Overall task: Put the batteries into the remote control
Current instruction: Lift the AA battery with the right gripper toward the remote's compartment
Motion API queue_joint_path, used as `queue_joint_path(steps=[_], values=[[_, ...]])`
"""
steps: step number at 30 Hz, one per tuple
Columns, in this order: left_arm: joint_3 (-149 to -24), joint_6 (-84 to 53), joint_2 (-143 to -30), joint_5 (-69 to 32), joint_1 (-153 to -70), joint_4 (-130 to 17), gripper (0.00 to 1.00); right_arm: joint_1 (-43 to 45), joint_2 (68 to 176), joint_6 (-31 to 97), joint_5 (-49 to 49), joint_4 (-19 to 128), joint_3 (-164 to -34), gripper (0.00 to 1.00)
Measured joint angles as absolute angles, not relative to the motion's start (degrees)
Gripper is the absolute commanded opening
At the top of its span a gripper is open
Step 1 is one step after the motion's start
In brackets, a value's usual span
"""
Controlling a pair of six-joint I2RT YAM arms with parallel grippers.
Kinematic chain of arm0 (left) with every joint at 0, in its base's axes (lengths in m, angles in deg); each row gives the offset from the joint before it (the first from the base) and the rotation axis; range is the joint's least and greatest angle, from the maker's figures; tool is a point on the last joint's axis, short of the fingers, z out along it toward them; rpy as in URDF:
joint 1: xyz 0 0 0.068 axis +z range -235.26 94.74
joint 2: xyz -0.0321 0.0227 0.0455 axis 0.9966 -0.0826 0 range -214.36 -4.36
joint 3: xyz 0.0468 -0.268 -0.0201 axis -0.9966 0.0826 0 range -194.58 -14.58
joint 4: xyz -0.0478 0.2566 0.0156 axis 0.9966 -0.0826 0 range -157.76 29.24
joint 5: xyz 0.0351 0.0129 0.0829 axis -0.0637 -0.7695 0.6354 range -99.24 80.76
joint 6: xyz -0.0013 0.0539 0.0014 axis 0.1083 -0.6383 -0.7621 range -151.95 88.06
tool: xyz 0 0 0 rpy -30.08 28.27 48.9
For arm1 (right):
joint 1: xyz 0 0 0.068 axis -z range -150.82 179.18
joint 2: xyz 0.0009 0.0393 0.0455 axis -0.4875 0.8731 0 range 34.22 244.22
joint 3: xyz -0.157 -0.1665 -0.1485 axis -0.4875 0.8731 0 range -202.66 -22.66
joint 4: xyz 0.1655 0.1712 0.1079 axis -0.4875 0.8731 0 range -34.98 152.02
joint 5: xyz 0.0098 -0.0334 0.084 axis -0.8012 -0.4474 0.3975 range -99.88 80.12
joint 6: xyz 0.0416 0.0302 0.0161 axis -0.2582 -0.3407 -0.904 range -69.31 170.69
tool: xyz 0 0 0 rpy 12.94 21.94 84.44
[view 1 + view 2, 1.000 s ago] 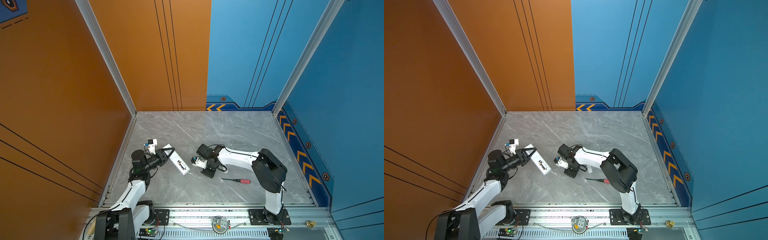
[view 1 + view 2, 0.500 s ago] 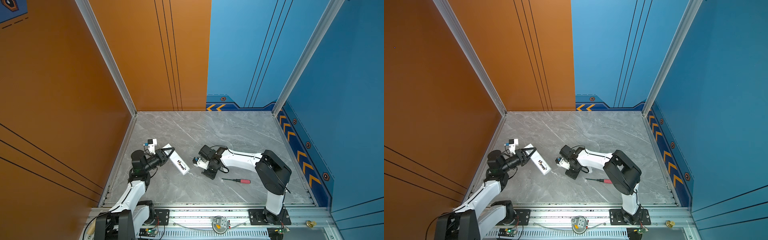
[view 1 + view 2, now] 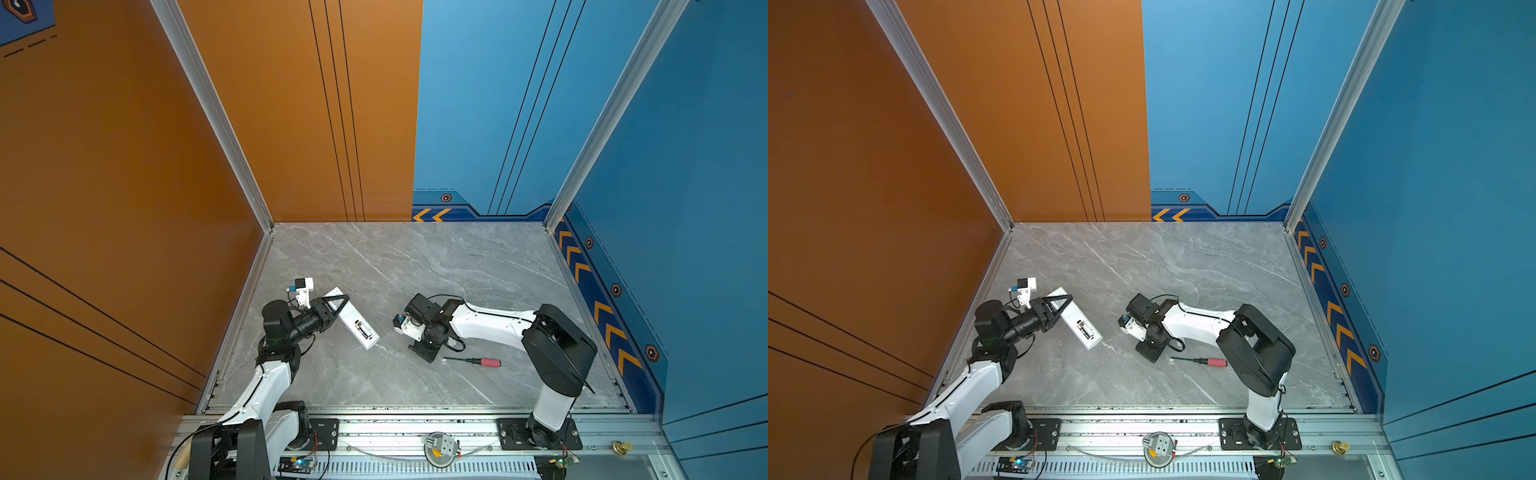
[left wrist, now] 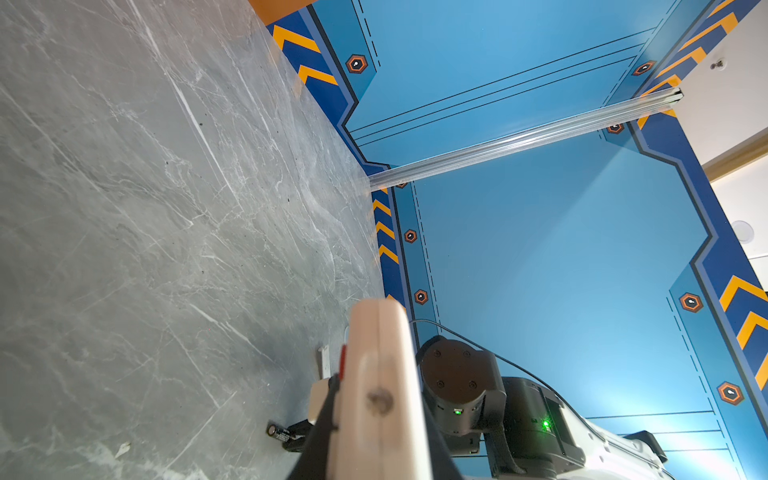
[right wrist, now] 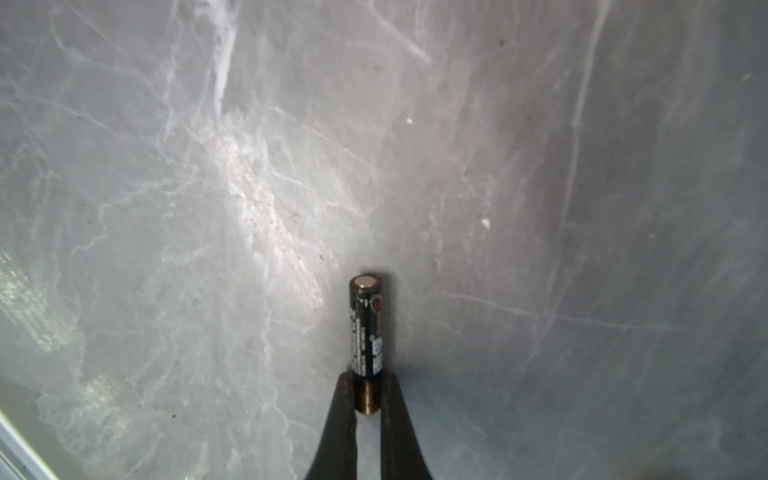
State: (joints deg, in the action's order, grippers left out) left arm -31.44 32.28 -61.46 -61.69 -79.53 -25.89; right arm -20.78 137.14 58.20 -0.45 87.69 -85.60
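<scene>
The white remote control is held tilted above the table at the left, back side up, with my left gripper shut on its far end. A dark and gold cell seems to lie in its open compartment. In the left wrist view the remote fills the space between the jaws of the left gripper. My right gripper hangs low over the marble, right of the remote, shut on the gold end of a black battery that points away from the fingers.
A screwdriver with a red handle lies on the grey marble table just right of the right gripper. Orange and blue walls close in the left, back and right sides. A metal rail runs along the front.
The right arm's elbow has swung a little to the right and the front, and its gripper has drifted slightly with the battery. The left arm and the remote have stayed still.
</scene>
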Motion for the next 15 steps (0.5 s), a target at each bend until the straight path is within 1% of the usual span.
queue_joint_path(steps=[7,15], values=[[-30.65,31.91,-61.44,-60.77,-79.53,-25.94,0.0,-20.73,134.75,53.93,-1.15,86.86,-83.44,0.0],[-30.35,31.45,-61.44,-59.54,-79.66,-25.91,0.0,-21.04,128.83,48.99,-4.21,87.27,-83.35,0.0]])
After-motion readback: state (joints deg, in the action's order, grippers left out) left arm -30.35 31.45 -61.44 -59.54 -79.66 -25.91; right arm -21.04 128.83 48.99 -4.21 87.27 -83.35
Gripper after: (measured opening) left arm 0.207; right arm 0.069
